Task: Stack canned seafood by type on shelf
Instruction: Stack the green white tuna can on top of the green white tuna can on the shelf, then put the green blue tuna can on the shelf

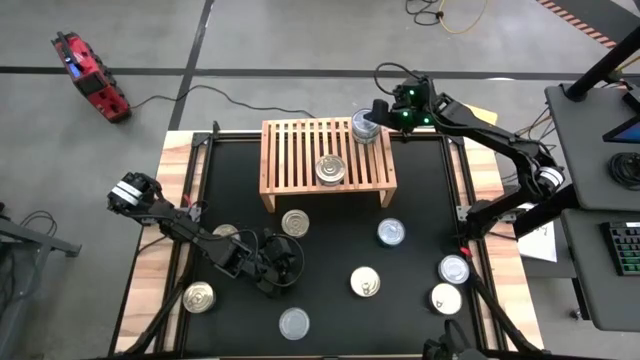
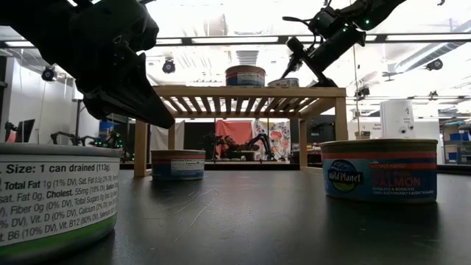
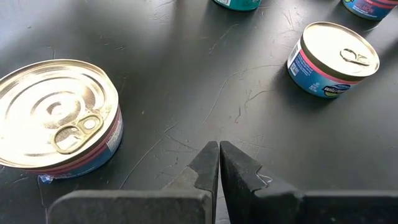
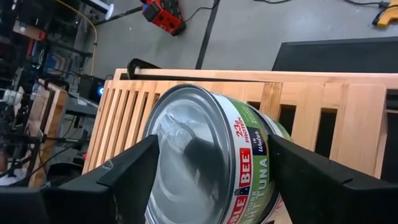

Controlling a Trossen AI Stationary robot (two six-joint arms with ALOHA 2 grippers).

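Note:
The light-wood slatted shelf [image 1: 327, 160] stands at the table's far middle, with one gold-lidded can [image 1: 331, 170] resting on its slats. My right gripper [image 1: 368, 125] is at the shelf's far right corner, shut on a silver-lidded tuna can [image 4: 211, 162]. My left gripper [image 1: 285, 262] is shut low over the table's near left, holding nothing. Its wrist view shows the shut fingers [image 3: 219, 155] between a gold-lidded can [image 3: 56, 118] and a pink-and-blue can [image 3: 333, 59], both standing on the mat. My right gripper pinches the tuna can between its lid and its base, one finger [image 4: 130, 168] at each end. The fingers come slanting down from the table's far right. The can is over the shelf's far right corner [image 1: 365, 130]; whether its base rests on the slats, I cannot tell.
Several more cans stand on the black mat: [image 1: 294, 222], [image 1: 391, 232], [image 1: 365, 282], [image 1: 454, 268], [image 1: 446, 298], [image 1: 198, 297], [image 1: 294, 322]. In the low view a salmon can [image 2: 379, 169] and a large near can [image 2: 51, 199] flank the shelf. The shelf's left slats are bare.

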